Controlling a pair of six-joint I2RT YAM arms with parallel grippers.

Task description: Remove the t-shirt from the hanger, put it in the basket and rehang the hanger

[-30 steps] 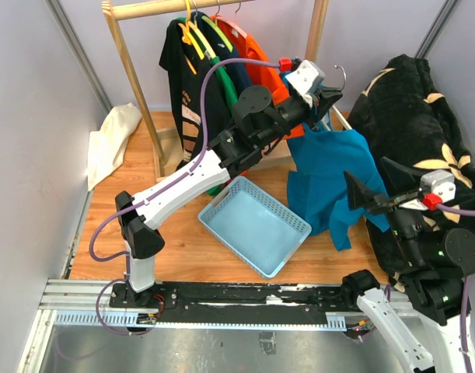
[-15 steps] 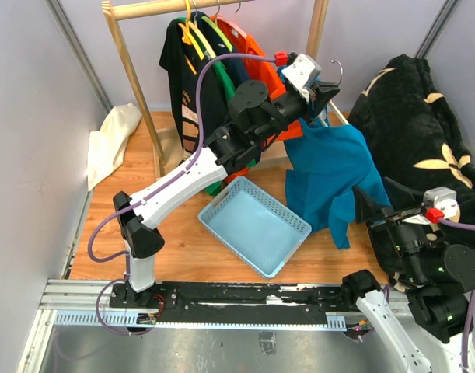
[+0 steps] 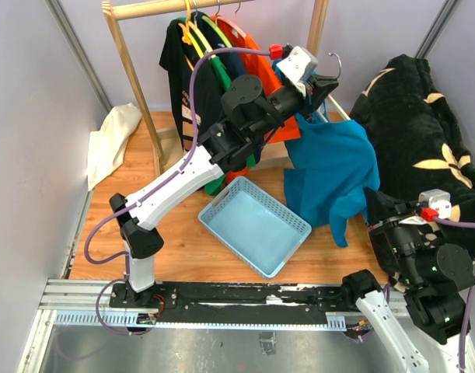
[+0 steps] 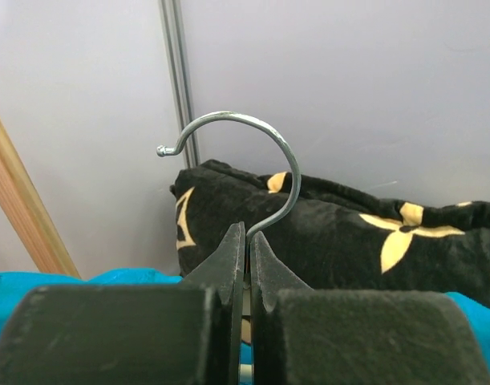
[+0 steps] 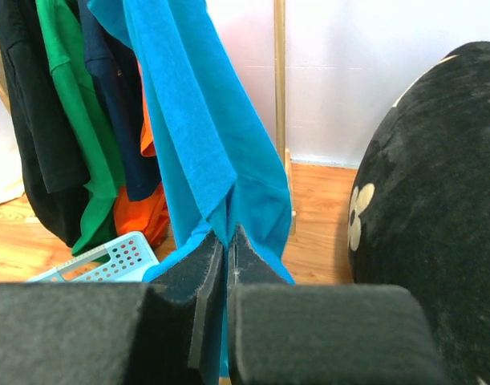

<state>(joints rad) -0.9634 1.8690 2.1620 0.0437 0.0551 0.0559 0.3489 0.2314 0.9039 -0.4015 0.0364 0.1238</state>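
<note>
Left gripper [image 4: 246,241] clamped tight on the hanger [image 4: 292,164] wire, right gripper [image 5: 226,245] pinching the teal t-shirt [image 3: 330,171] just right of the basket [image 3: 249,221]: tug hard and the collar could snag, yanking the hanger loose.

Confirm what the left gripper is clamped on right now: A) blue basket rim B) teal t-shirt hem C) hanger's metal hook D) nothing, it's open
C: in the left wrist view the left gripper is shut on the stem of the hanger hook. The t-shirt sleeve is pinched by the right gripper instead.
</note>
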